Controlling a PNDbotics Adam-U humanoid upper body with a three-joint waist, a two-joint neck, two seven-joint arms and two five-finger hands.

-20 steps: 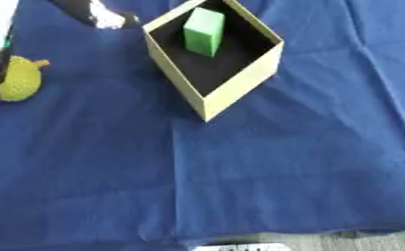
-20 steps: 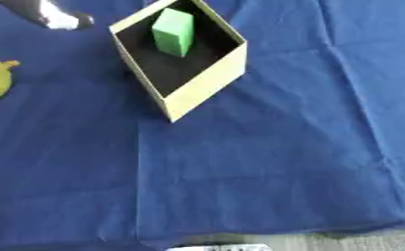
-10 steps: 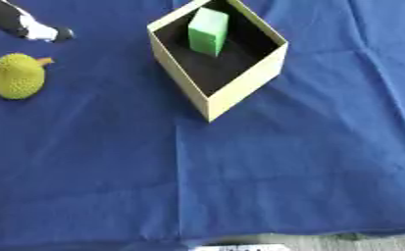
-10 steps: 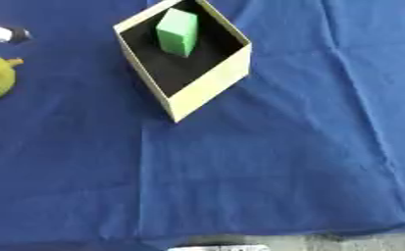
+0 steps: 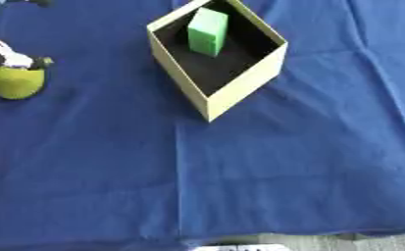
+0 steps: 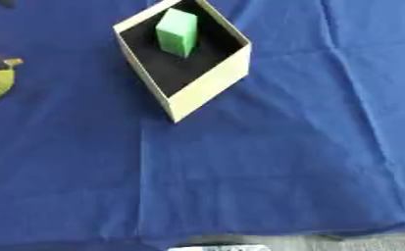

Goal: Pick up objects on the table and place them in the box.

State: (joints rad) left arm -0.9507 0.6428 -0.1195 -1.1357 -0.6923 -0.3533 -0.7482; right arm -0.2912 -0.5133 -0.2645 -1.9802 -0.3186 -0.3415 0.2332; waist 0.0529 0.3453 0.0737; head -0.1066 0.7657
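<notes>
The left hand (image 5: 8,55) comes in at the far left edge, above the yellow fruit (image 5: 15,82) and not yet touching it; whether its fingers are spread or closed, I cannot tell. The right eye view cuts most of it. The box (image 5: 240,90), holding a green block (image 5: 207,31), stands well apart to the right, with open blue cloth (image 5: 240,181) on the counter near.

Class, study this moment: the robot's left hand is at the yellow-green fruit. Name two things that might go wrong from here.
The left hand does not yet touch the rounded yellow-green fruit, which may roll or slip out.

The green block already stands in the box, so a dropped fruit might land on it or topple it.
</notes>
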